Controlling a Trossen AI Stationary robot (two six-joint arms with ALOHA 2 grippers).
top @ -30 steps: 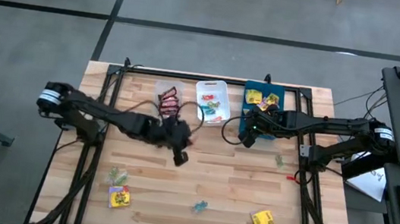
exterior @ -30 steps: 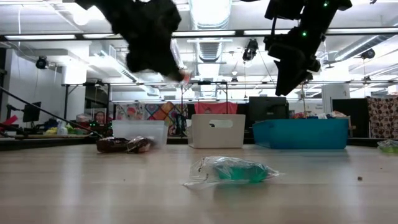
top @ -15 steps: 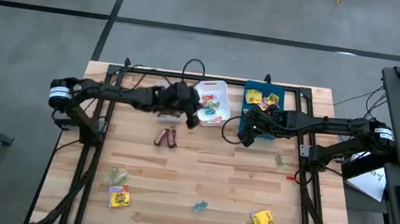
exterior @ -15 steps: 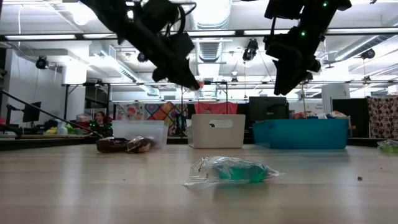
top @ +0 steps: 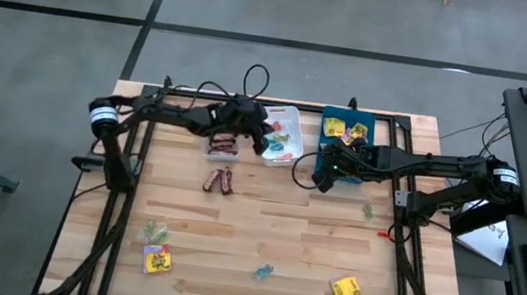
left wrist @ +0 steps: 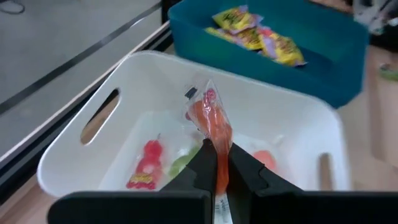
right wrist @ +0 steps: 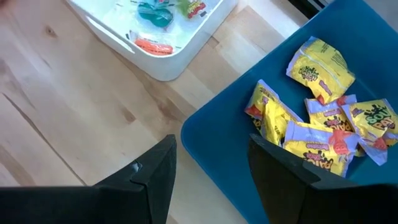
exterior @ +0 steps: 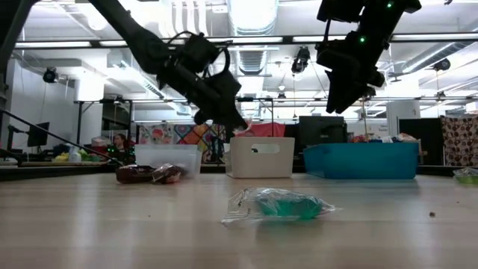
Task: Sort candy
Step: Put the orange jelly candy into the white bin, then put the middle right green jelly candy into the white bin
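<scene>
The left gripper (left wrist: 217, 171) is clamped on an orange wrapped candy (left wrist: 213, 124), held above the white tray (left wrist: 298, 118), which holds red, green and orange pieces. Beside it, the blue tray (right wrist: 211, 155) holds yellow packets (right wrist: 311, 134). The right gripper (right wrist: 208, 165) hangs over the blue tray's near edge, fingers apart and empty. The clear tray (top: 218, 127) holds dark red-brown bars; more candy lies scattered on the table (top: 293, 232).
</scene>
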